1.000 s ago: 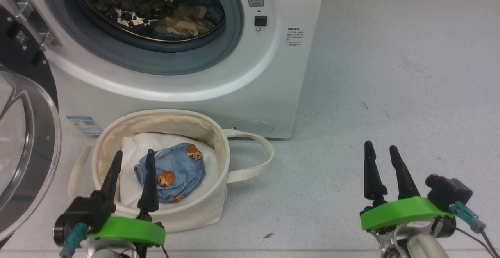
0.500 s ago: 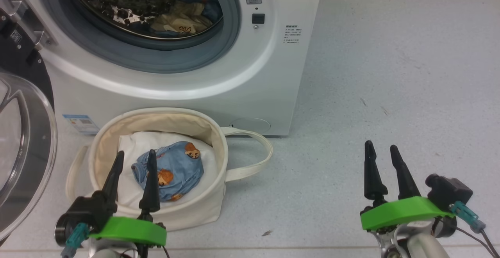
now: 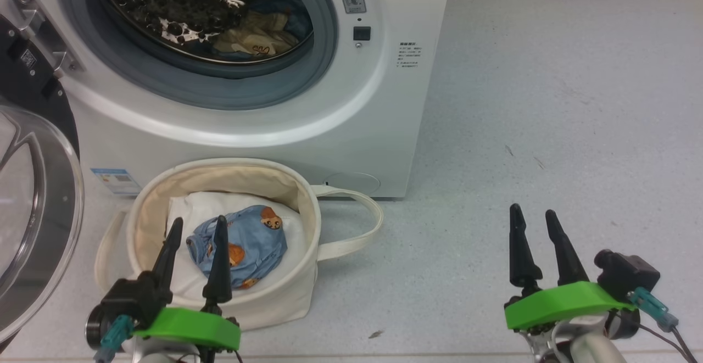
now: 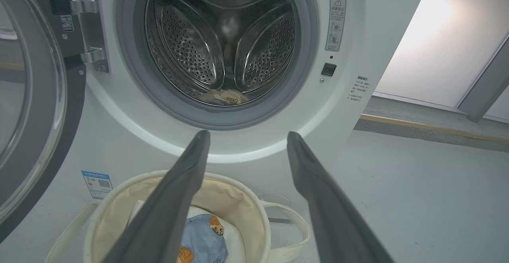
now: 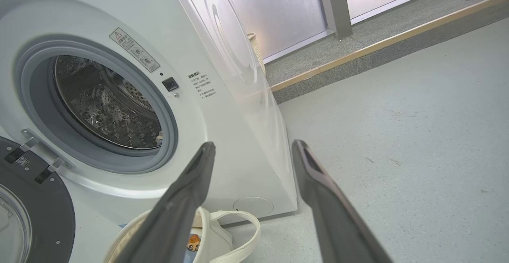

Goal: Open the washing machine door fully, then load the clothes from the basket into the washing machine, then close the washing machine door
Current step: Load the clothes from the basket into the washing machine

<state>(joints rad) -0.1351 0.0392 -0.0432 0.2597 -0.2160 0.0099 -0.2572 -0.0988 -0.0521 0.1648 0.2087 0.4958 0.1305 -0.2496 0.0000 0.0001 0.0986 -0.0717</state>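
Washing day, mid-load: the washing machine (image 3: 307, 132) stands with its round mouth bared at 11 o'clock in the head view. The washing machine door (image 3: 38, 204) is swung wide to 9 o'clock, its clear domed window ringed by a glossy black rim. Inside the perforated drum (image 3: 165, 11), a cream, blue and orange patterned garment (image 3: 258, 33) lies at 6 o'clock of the opening, behind the grey gasket (image 3: 230, 85).

On the speckled grey floor (image 3: 549, 105), the basket (image 3: 285, 302) sits just in front of the washer at 7 o'clock, and one loop handle (image 3: 362, 236) trails toward 3 o'clock. In it, a small light-blue garment (image 3: 252, 239) with brown bear faces lies bunched on a plain white pad (image 3: 184, 214).

The left gripper (image 3: 199, 219) hovers at 7 o'clock over the basket's near side. Its two dark fingers are spread apart and hold nothing, with the tips pointing toward 12 o'clock. The right gripper (image 3: 531, 209) hangs at 4 o'clock over bare floor, well apart from basket and washer, its fingers likewise parted and empty.

A small blue label sticker (image 3: 115, 180) shows on the washer's front at 10 o'clock of the basket.
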